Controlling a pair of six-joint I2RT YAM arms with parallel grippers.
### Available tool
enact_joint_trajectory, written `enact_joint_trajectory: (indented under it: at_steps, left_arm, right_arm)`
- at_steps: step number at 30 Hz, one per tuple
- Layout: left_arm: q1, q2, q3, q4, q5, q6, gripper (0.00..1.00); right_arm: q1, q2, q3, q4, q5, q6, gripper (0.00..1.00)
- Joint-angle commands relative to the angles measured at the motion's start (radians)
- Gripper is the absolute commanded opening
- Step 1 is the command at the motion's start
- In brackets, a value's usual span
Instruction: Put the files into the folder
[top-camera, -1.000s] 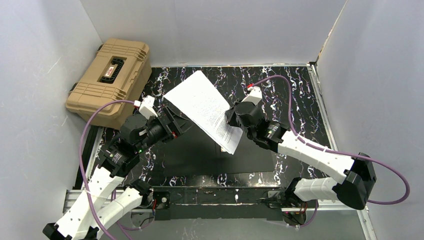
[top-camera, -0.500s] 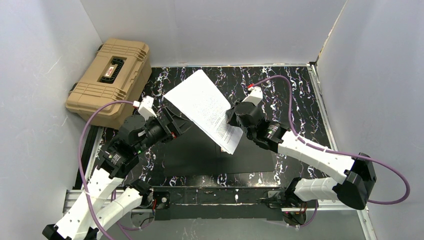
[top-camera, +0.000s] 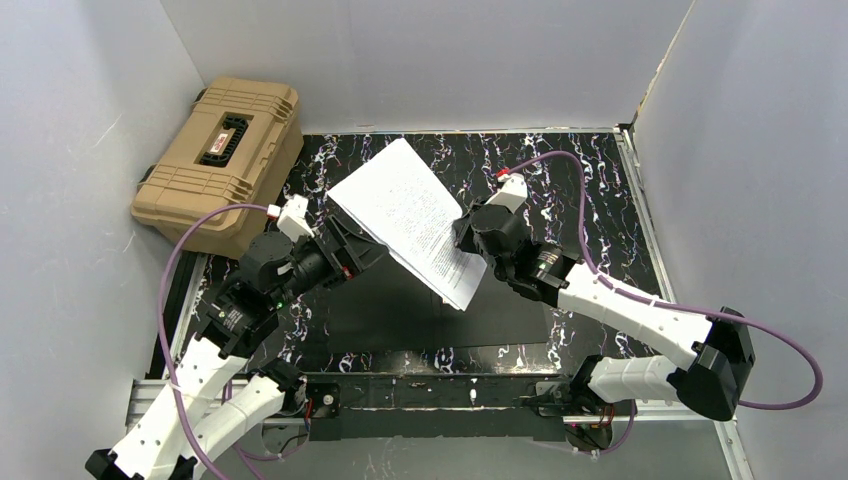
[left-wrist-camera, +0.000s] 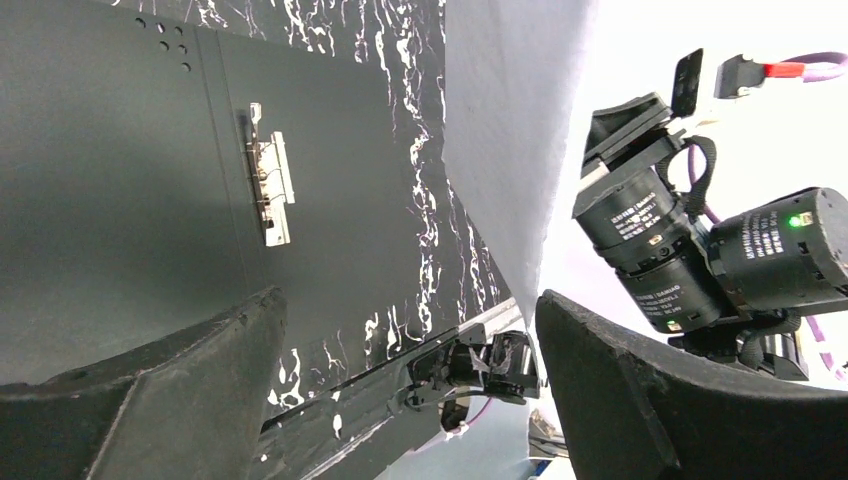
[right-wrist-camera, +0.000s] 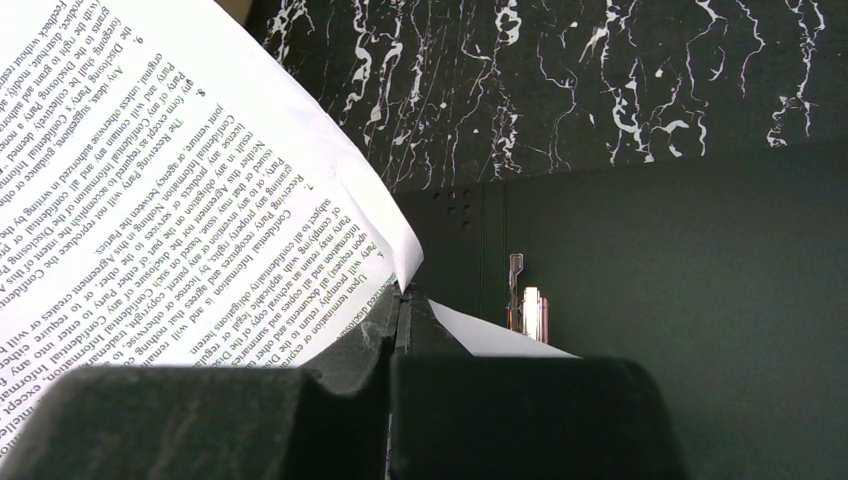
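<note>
The files (top-camera: 405, 215), white sheets printed with small black text, hang tilted above the table. My right gripper (top-camera: 466, 243) is shut on their right edge; in the right wrist view the closed jaws (right-wrist-camera: 402, 300) pinch the printed sheets (right-wrist-camera: 170, 220). The folder (top-camera: 400, 315) lies open and flat under them, black inside up, with a metal clip (right-wrist-camera: 530, 305) that also shows in the left wrist view (left-wrist-camera: 268, 190). My left gripper (top-camera: 366, 250) is open and empty beside the sheets' lower left edge; its fingers (left-wrist-camera: 680, 400) straddle nothing, and the paper's edge (left-wrist-camera: 510, 150) hangs just ahead.
A tan ribbed hard case (top-camera: 220, 160) stands at the back left, on the black marbled table (top-camera: 590, 190). Grey walls close in the back and both sides. A metal rail (top-camera: 430, 390) runs along the near edge between the arm bases.
My left gripper has barely moved, still beside the sheets' left edge. The right gripper and the sheets have barely moved.
</note>
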Motion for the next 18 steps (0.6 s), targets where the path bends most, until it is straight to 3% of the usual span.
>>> enact_joint_trajectory:
  at_steps: [1,14,18]
  left_arm:
    - [0.0,-0.001,-0.009,-0.007,-0.019,0.001,0.92]
    - [0.0,0.024,-0.002,-0.008,-0.053,0.004,0.92]
    - [0.0,0.041,-0.002,-0.009,-0.071,0.009,0.87]
  right_arm:
    - [0.01,-0.034,0.038,0.016,0.04,0.01,0.01]
    - [0.029,-0.032,0.032,0.032,0.032,0.006,0.01]
    - [0.035,-0.024,0.017,0.04,0.031,0.018,0.01]
